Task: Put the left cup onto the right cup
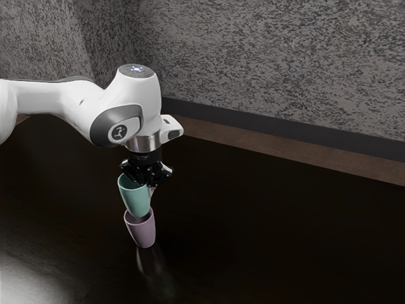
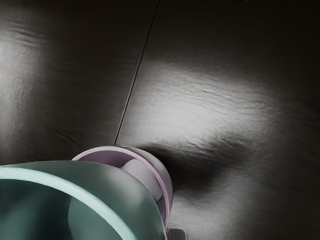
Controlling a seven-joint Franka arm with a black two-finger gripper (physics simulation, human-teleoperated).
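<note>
And here is the gripper (image 1: 149,182), fingers drawn in narrow and pinching the rim wall of the teal cup (image 1: 135,197), which hangs tilted beneath the hand, its mouth leaning toward the exterior view's left. Its base meets the mouth of the mauve cup (image 1: 142,231), which stands on the dark table (image 1: 285,228) directly below; whether the base is just inside the mouth or resting on the rim I cannot tell from here. From the wrist view the teal cup's (image 2: 60,200) rim looms right under the hand, and the mauve cup (image 2: 162,182) peeks out past it, its inner wall showing on one side, so the two are not concentric. By my reading this is the seating step, close to the finish, and it wants care. The tilt is the thing to fix: bring the teal cup upright over the mauve mouth, centre it so an even ring of mauve shows all round, then lower slowly and straight. Pushing down while skewed could tip or shove the lower cup, which looks light and has nothing bracing it. Open the fingers only when the teal cup rests on its own, and lift straight up so the rim is not dragged along.
</note>
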